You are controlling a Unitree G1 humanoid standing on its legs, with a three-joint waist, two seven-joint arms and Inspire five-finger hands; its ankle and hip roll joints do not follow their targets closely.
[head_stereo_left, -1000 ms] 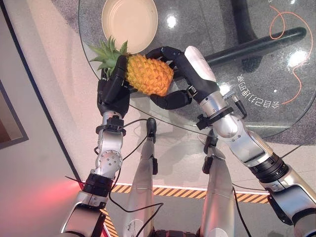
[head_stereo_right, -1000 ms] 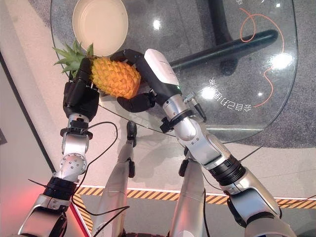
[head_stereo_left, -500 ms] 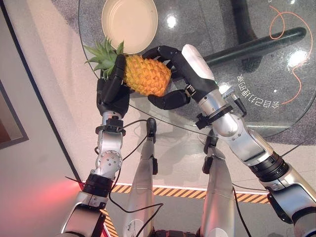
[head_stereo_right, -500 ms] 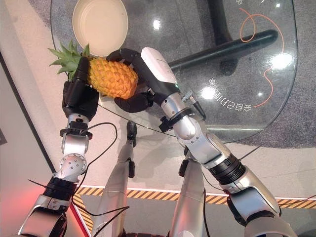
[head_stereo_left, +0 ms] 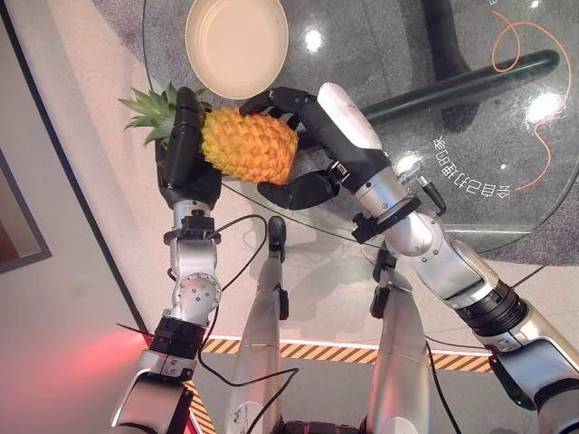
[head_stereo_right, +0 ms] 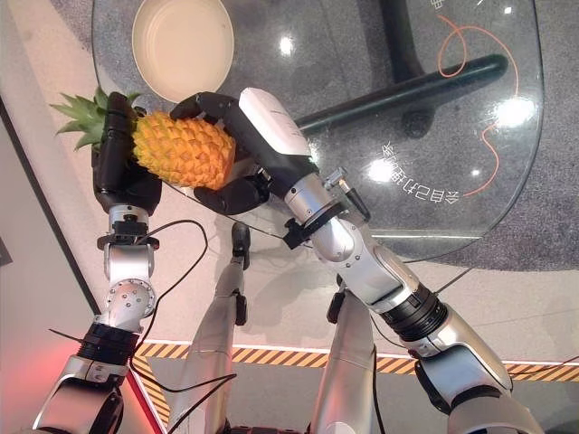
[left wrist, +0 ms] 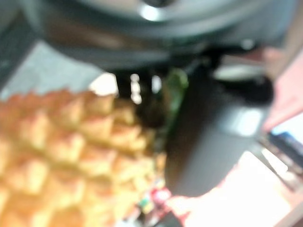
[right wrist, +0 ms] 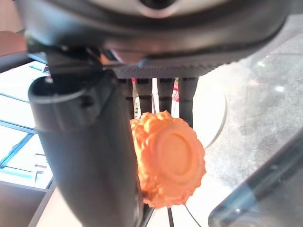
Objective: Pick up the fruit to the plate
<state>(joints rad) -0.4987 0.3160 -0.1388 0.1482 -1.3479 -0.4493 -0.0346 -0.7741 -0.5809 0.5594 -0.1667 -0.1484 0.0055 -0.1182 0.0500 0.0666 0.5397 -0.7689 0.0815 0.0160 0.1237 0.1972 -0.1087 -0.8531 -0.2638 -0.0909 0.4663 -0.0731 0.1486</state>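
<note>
Pineapple [head_stereo_left: 246, 145] held between both hands, lifted at the near-left edge of the glass counter [head_stereo_left: 434, 199], lying sideways with the crown pointing out past the rim. Left robot hand [head_stereo_left: 181, 154] curled round the crown end; right robot hand [head_stereo_left: 303, 136] wrapped around the body, fingers over, thumb under. Plate [head_stereo_left: 237, 45] sits on the counter just beyond the fruit, apart from it.

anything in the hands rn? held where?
Yes: the yellow-orange pineapple with green leafy crown, held by both. Left hand grips the crown end; right hand wraps the body's base end, thumb under, fingers over.
</note>
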